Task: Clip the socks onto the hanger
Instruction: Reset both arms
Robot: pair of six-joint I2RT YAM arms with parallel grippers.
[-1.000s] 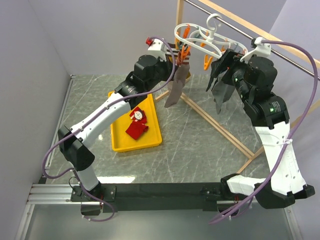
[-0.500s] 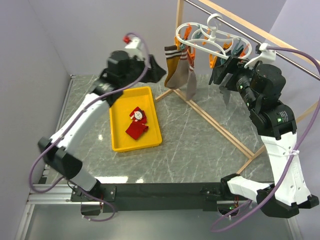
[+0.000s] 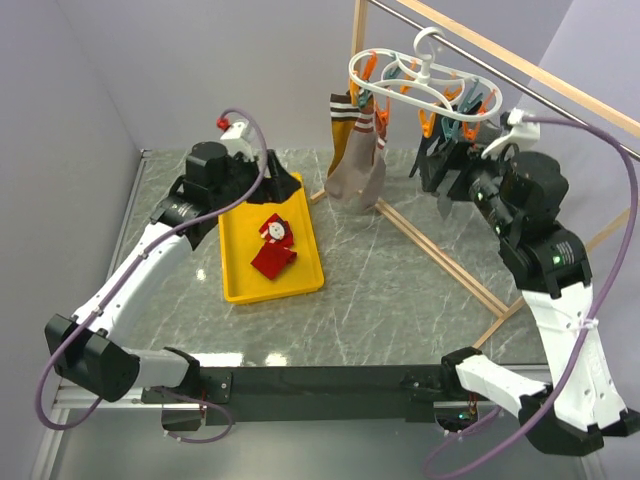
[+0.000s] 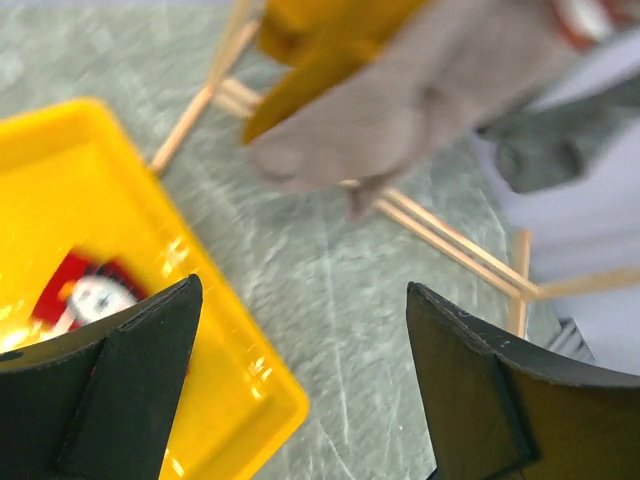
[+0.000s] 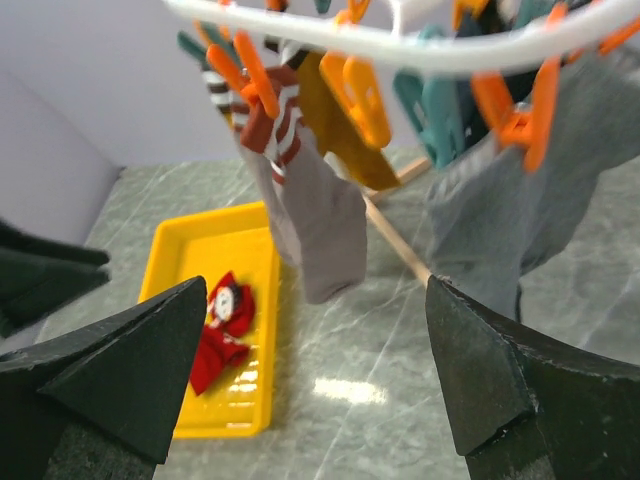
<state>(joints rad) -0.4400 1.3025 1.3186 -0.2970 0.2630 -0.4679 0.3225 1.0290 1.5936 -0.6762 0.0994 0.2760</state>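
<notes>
The white hanger (image 3: 420,75) hangs by its hook from the rod, with orange and teal clips. A mustard sock (image 3: 345,125) and a grey-beige sock (image 3: 368,175) dangle from its left clips, dark socks (image 3: 432,160) from its right. A red sock (image 3: 272,245) lies in the yellow tray (image 3: 300,285). My left gripper (image 3: 285,185) is open and empty over the tray's far end, away from the socks. In the left wrist view the grey-beige sock (image 4: 420,110) hangs ahead. My right gripper (image 3: 450,185) is open beside the dark socks, holding nothing; its view shows the hanger ring (image 5: 400,45).
A wooden frame with a metal rod (image 3: 500,60) carries the hanger; its base slats (image 3: 440,255) run diagonally across the marble table. Grey walls close the left and back. In the right wrist view the tray (image 5: 200,245) lies to the lower left.
My left gripper opened, let go of the grey-beige sock and drew back left and down over the tray. The sock now hangs from its clip. The right gripper widened a little.
</notes>
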